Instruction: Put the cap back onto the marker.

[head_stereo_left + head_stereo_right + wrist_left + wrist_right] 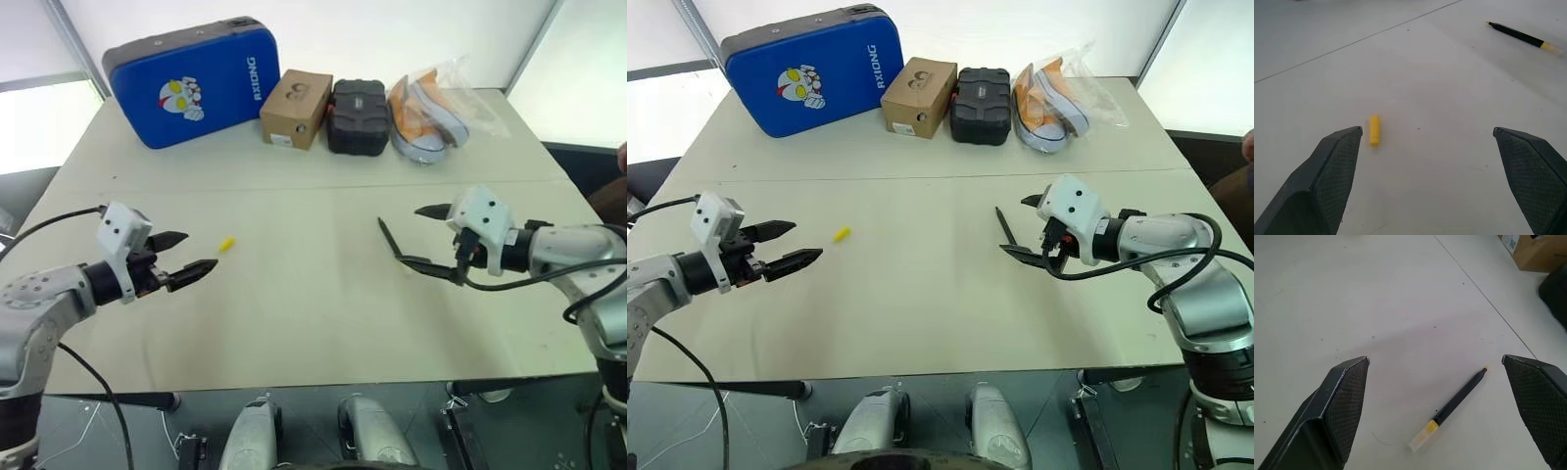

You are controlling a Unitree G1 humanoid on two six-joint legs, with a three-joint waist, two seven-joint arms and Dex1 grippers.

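This looks like a robot test room or lab: a plain pale worktop (pixel 294 323) against white screen walls (pixel 392 29), with assorted props lined along its far edge: a blue case (pixel 191 83), a cardboard box (pixel 296 108), a black case (pixel 357 116), and bagged shoes (pixel 426 113), probably.

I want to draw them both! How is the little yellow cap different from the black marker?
The cap is all bright yellow; the marker is mostly black with a yellow band near one end. The cap is short and stubby; the marker is long and thin. The cap lies near the left gripper; the marker lies near the right gripper. Both lie flat on the table, held by nothing.
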